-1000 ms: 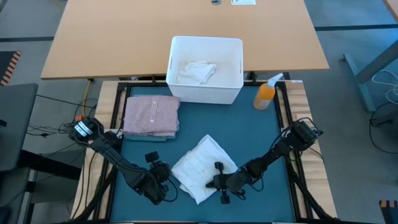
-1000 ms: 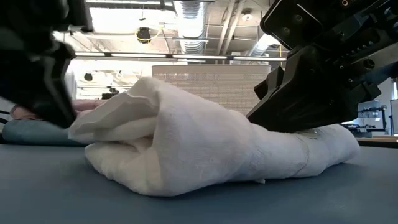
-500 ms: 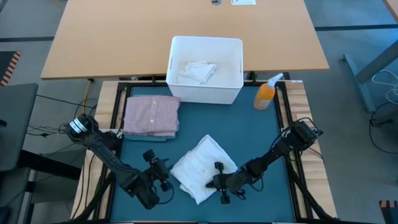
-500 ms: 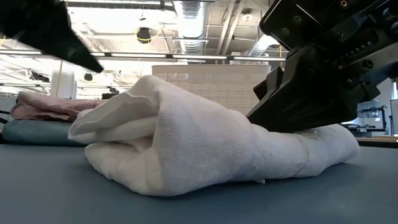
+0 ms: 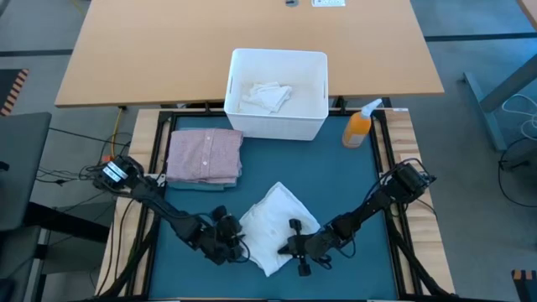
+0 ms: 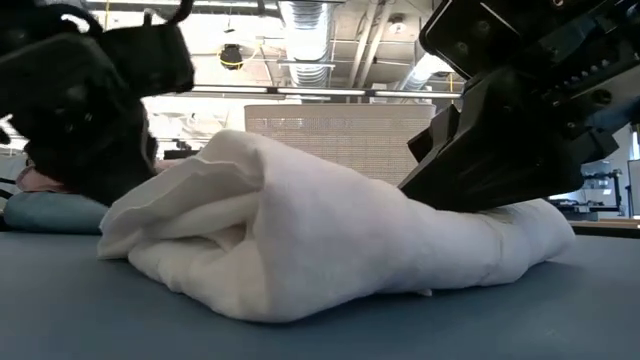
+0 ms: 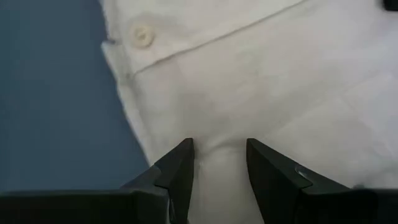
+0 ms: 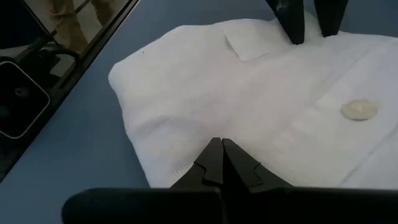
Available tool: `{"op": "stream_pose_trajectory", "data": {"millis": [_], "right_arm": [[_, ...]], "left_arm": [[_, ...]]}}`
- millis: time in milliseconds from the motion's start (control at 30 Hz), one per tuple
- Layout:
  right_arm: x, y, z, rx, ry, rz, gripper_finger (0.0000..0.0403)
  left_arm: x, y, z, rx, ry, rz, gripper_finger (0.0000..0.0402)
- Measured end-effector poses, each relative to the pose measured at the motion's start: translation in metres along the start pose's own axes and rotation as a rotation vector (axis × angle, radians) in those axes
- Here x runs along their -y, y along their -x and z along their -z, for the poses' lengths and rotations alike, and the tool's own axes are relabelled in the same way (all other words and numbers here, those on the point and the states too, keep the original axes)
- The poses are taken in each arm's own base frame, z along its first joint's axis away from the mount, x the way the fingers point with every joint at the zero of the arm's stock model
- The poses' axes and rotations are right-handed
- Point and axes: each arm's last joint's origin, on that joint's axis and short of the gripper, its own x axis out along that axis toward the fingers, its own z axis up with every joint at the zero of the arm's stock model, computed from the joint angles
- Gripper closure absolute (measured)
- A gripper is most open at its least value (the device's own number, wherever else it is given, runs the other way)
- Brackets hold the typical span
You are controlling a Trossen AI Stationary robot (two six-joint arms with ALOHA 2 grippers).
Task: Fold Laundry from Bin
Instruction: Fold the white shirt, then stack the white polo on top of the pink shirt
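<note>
White garment [image 5: 273, 225] lies partly folded on teal mat [image 5: 352, 180], near front edge, btwn both arms. Left gripper [image 7: 219, 163] sits at its left edge w/ fingers apart, tips over the cloth near a seam, nothing pinched. Right gripper [image 8: 222, 157] is closed, tips together, pressing down on the garment's right side (a button [image 8: 359, 110] shows just beside it). Pink shirt [image 5: 205, 155] lies folded at mat's back left, well apart from the white piece. Bin [image 5: 320, 92] stands behind the mat w/ one more white cloth [image 5: 266, 96] inside. Orange spray bottle [image 5: 359, 126] is just right of the bin.
</note>
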Motion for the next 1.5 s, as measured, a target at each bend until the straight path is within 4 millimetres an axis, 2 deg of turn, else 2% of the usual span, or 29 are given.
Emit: {"op": "stream_pose_trajectory", "data": {"millis": [167, 300, 467, 633, 767, 900, 1000, 1133, 1200, 1300, 1500], "right_arm": [[0.001, 0.000, -0.001, 0.001, 0.008, 0.001, 0.0384], [0.000, 0.008, -0.018, 0.042, 0.035, -0.044, 0.0384], [-0.003, 0.037, -0.050, 0.081, 0.029, -0.105, 0.0375], [-0.011, 0.078, -0.067, 0.007, 0.022, -0.156, 0.0365], [-0.021, 0.098, -0.060, -0.094, 0.053, -0.182, 0.0364], [-0.036, 0.098, -0.044, -0.156, 0.150, -0.210, 0.0363], [-0.044, 0.092, -0.029, -0.196, 0.299, -0.228, 0.0363], [-0.046, 0.085, -0.019, -0.232, 0.382, -0.205, 0.0354], [-0.043, 0.082, -0.019, -0.266, 0.394, -0.172, 0.0341], [-0.041, 0.083, -0.022, -0.312, 0.410, -0.125, 0.0317], [-0.040, 0.085, -0.029, -0.370, 0.435, -0.076, 0.0243]], "left_arm": [[-0.007, -0.002, 0.007, 0.008, 0.057, -0.036, 0.0264], [-0.003, 0.000, 0.001, 0.065, 0.012, -0.058, 0.0264], [0.002, 0.001, -0.012, 0.092, -0.048, -0.053, 0.0264], [0.007, 0.007, -0.026, 0.116, -0.102, -0.048, 0.0264], [0.010, 0.016, -0.038, 0.167, -0.140, -0.049, 0.0264], [0.018, 0.020, -0.050, 0.270, -0.124, -0.014, 0.0264], [0.028, 0.022, -0.059, 0.296, -0.158, 0.152, 0.0264], [0.041, 0.028, -0.064, 0.313, -0.255, 0.409, 0.0264], [0.048, 0.034, -0.063, 0.353, -0.313, 0.458, 0.0264], [0.053, 0.040, -0.059, 0.395, -0.392, 0.440, 0.0257], [0.060, 0.046, -0.058, 0.429, -0.511, 0.430, 0.0219]]}}
